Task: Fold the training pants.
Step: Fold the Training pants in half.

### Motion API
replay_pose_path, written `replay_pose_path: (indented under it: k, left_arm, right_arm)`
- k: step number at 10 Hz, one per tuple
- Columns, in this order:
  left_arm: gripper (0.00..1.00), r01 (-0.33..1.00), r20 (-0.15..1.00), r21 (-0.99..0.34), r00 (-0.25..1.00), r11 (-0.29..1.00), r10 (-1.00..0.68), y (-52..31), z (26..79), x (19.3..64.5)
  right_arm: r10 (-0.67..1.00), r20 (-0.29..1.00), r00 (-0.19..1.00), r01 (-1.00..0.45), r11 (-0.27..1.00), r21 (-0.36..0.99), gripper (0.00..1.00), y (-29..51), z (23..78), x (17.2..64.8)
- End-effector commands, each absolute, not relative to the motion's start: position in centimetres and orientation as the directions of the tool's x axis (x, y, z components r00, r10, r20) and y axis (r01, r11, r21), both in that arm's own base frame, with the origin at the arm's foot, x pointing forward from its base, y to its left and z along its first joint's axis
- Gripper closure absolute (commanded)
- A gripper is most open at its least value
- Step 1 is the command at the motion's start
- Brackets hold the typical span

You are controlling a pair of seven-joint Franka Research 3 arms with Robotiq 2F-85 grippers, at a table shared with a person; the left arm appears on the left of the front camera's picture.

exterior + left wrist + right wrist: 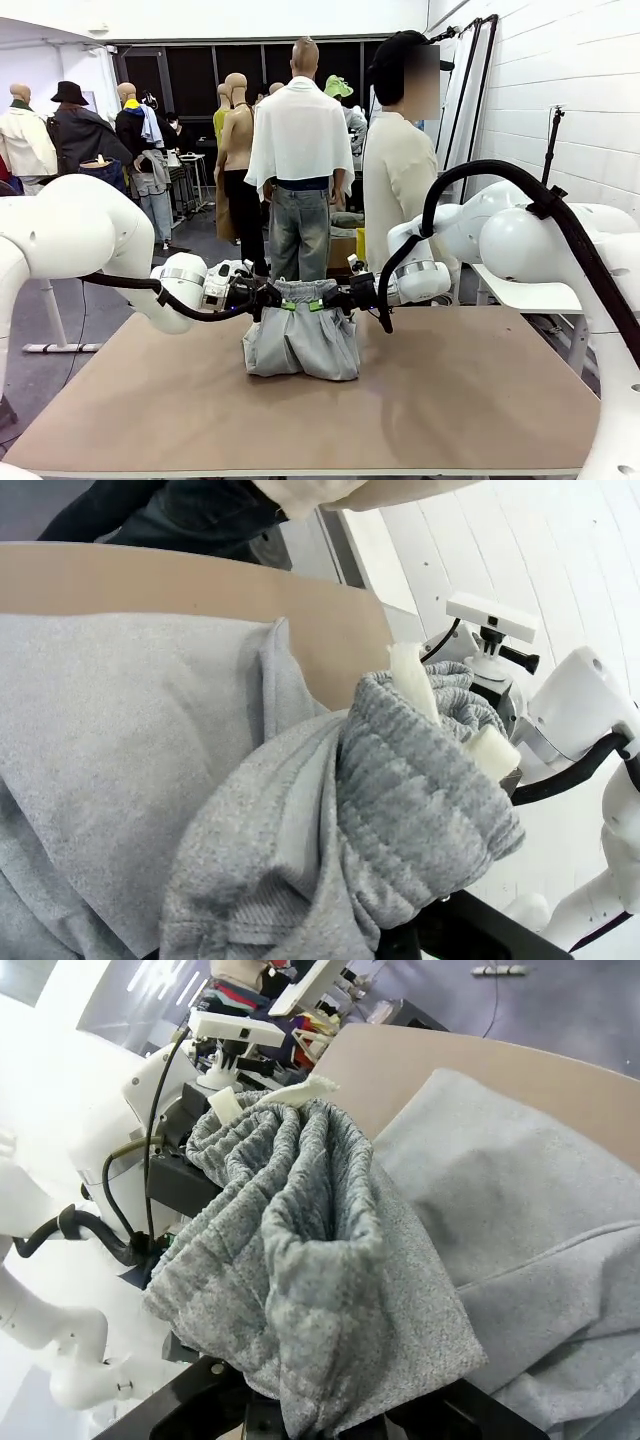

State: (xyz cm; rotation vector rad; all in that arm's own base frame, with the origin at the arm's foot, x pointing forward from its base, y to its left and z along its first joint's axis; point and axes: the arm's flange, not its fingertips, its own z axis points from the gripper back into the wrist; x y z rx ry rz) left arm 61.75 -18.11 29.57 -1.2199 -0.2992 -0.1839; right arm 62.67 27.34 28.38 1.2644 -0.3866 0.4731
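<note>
Bunched waistband of the training pants (301, 338) hangs between your left gripper (262, 298) and right gripper (343, 298), both apparently clenched on it, legs pooled on the table (480, 400). Folding's barely begun; flattening remains.

Brown table top (470, 400) with a pale front edge, person in a cream top (398, 170) standing at the far side, white brick wall (560, 70) on the right, black pipes (470, 80) running up it, dark windows (190, 75) behind
</note>
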Motion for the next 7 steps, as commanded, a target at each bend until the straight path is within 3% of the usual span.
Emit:
replay_pose_path:
  k: [1,7]
  left_arm:
    - [1.0,0.261,0.283,-0.895,0.959,0.362,0.01,-18.3,29.8,62.7]
    - [1.0,0.234,0.257,-0.902,0.966,0.362,0.016,-18.6,28.6,64.1]
  right_arm:
    - [0.129,0.49,0.862,-0.507,0.258,0.823,1.0,27.6,28.7,64.3]
    - [0.094,0.441,0.893,-0.448,0.288,0.846,1.0,27.0,27.9,65.5]
